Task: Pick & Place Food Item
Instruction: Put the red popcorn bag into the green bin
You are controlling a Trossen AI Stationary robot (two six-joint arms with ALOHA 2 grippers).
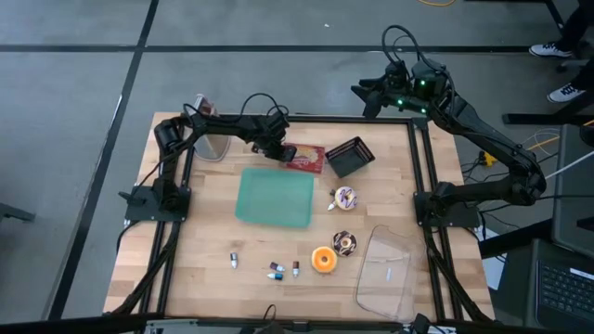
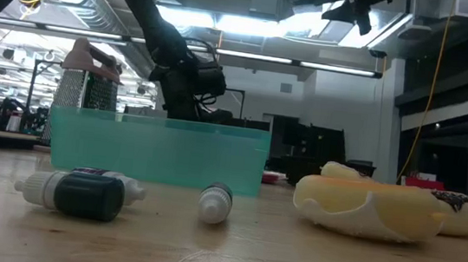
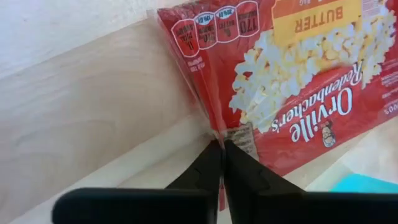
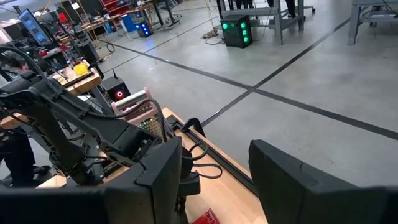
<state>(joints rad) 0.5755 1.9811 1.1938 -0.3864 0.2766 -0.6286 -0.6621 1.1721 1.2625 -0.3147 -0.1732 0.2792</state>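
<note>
A red bag of butter popcorn [image 1: 307, 160] lies flat on the wooden table at the far middle, between a green tray and a black basket; in the left wrist view the bag [image 3: 292, 81] fills the right part of the frame. My left gripper [image 1: 289, 153] [image 3: 222, 155] is down at the bag's left end, shut on its edge. My right gripper [image 1: 365, 93] [image 4: 214, 168] waits open, high above the table's far right corner, touching nothing. My left gripper pinches the thin sealed edge [image 3: 214, 129] at the bag's left end between its two fingertips. The fingers slant down onto it from the table's left. The rest of the bag lies on the table.
A green tray [image 1: 275, 198] lies just near of the bag and a black basket [image 1: 350, 156] stands to its right. A metal grater [image 1: 212, 139] stands far left. Two donuts [image 1: 345, 197] [image 1: 344, 243], an orange item [image 1: 323, 260], small bottles [image 1: 278, 269] and a clear container [image 1: 388, 269] lie nearer.
</note>
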